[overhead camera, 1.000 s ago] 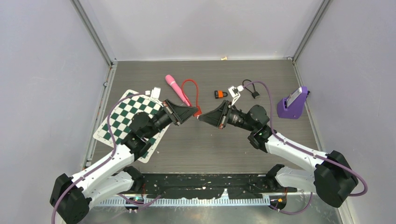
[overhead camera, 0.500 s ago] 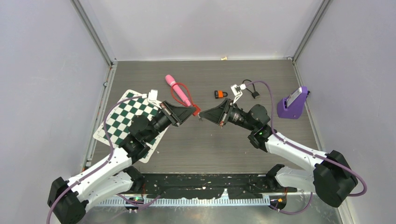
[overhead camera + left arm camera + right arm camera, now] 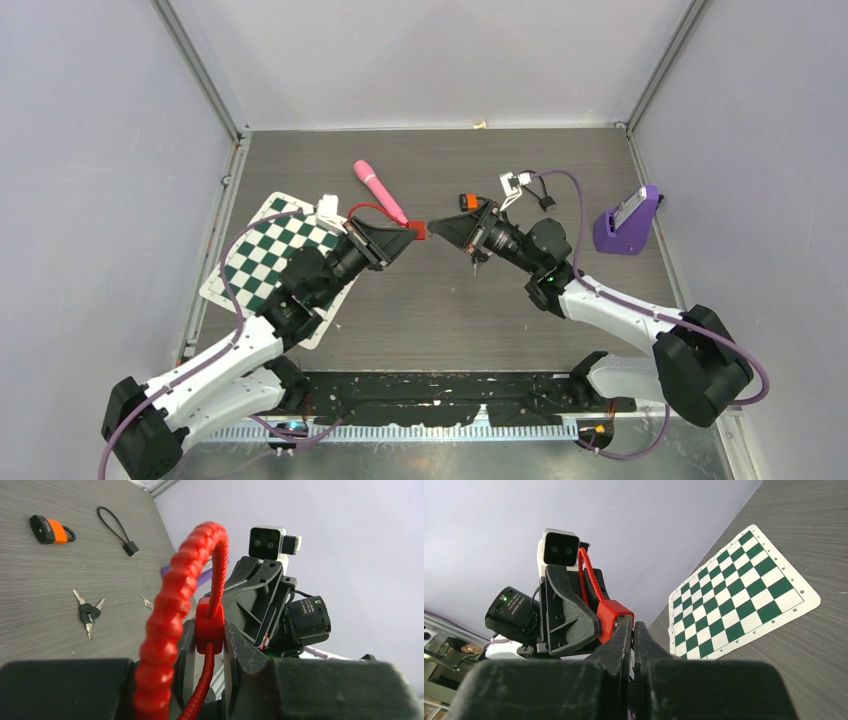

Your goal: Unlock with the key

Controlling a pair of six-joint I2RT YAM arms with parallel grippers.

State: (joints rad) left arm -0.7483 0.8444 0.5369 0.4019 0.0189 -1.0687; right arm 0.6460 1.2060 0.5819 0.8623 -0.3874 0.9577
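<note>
A red, ribbed cable lock [image 3: 209, 622] sits clamped in the left tool [image 3: 415, 235], its body at the tips of the right tool [image 3: 436, 232]. Black-headed keys [image 3: 87, 614] lie on the desk below.

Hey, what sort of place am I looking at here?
Most likely a robot lab test cell. A left arm and a right arm are bolted at the near edge of a dark table, plain grey walls close it in, and loose props lie about: a chess mat, a padlock and keys.
</note>
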